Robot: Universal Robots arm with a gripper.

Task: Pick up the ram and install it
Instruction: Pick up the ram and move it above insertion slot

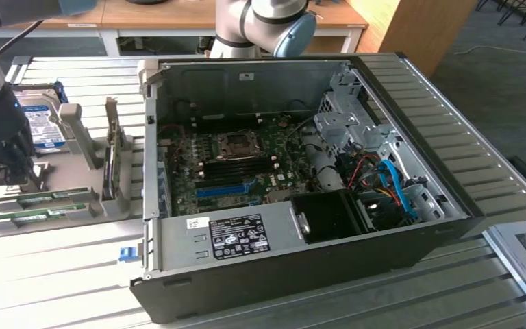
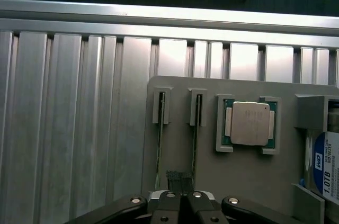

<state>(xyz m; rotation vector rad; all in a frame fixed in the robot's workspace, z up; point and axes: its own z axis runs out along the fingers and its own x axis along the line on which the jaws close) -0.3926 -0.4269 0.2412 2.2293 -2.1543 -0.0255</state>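
— Where do we find the ram?
— Two long, thin green circuit-board ram sticks stand on edge in slots of the flat grey holder plate. There is one on each side of our black gripper.
— And its grip?
— Pressed together, pinching nothing (we see both sticks seated in their slots). The square silver processor chip lies beyond one stick, and the open black computer case sits well apart from the gripper.
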